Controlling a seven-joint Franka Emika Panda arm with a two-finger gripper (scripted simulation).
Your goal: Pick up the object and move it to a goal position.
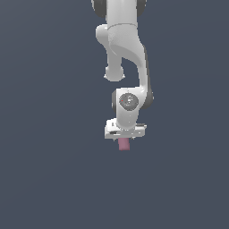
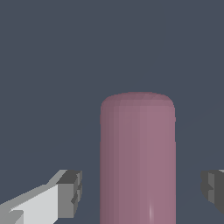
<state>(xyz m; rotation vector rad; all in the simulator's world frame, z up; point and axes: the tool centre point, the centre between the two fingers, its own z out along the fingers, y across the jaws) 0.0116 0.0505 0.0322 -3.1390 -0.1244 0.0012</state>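
- the claw point(image 2: 140, 192) is sitting wide here, one finger point(image 2: 65, 194) showing on either side of the object point(image 2: 138, 157) in the wrist view, with clear gaps to the pink sides, so nothing is gripping yet.
- the object is sitting right between those fingers, a dusty-pink peg with a rounded end, running out of the wrist picture's edge.
- in the exterior view the claw point(image 1: 125, 139) is pointing down from the white arm point(image 1: 127, 58) and the object point(image 1: 124, 144) is poking out just below the claw body.
- risk from here, as i'm judging it: the peg is looking nearer one finger than the other, so a closing squeeze could be nudging it sideways or tipping it before both pads are biting.
- another worry: if the fingers are catching only the rounded end, the peg could be slipping out on the lift.
- hard to make out: the far finger is mostly cut off at the frame edge, and the exterior view is hiding the fingertips altogether.
- no goal marker is showing in either view, and the plain grey background is giving no table edge, so i cannot tell whether the peg is resting on the surface or off it.
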